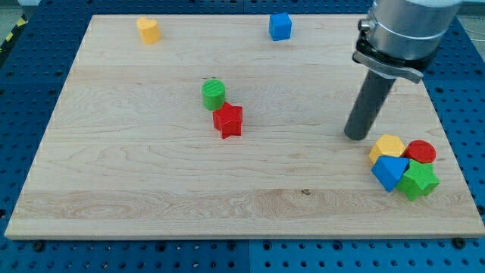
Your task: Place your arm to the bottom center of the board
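My dark rod comes down from the view's upper right, and my tip [356, 136] rests on the wooden board [151, 174] at the right side. It stands just left of and slightly above a cluster of blocks: a yellow hexagon block [388, 146], a red cylinder [420, 152], a blue block [389, 172] and a green star block [418, 181]. The tip is close to the yellow block but apart from it. A green cylinder [214, 94] and a red star block [228, 120] touch each other near the board's middle, well left of the tip.
A yellow block [148, 30] sits at the board's top left and a blue cube [280, 26] at the top middle. A blue perforated table surrounds the board on all sides.
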{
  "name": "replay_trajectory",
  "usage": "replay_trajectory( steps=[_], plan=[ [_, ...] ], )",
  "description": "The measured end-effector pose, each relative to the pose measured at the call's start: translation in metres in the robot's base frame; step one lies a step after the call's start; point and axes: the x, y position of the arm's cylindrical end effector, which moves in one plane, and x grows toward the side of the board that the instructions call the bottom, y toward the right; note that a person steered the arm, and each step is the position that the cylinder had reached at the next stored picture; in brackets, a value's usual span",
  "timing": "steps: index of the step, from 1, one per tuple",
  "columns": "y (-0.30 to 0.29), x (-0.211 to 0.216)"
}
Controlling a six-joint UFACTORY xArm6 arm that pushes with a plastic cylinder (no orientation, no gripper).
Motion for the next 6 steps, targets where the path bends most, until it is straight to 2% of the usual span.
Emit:
replay_trajectory(
  steps=[1,2,4,5,6],
  plan=[
    [-0.036,0.001],
    [-0.073,0.024],
    [-0.125,0.091],
    [-0.182,0.121],
    [-0.190,0.121]
  ],
)
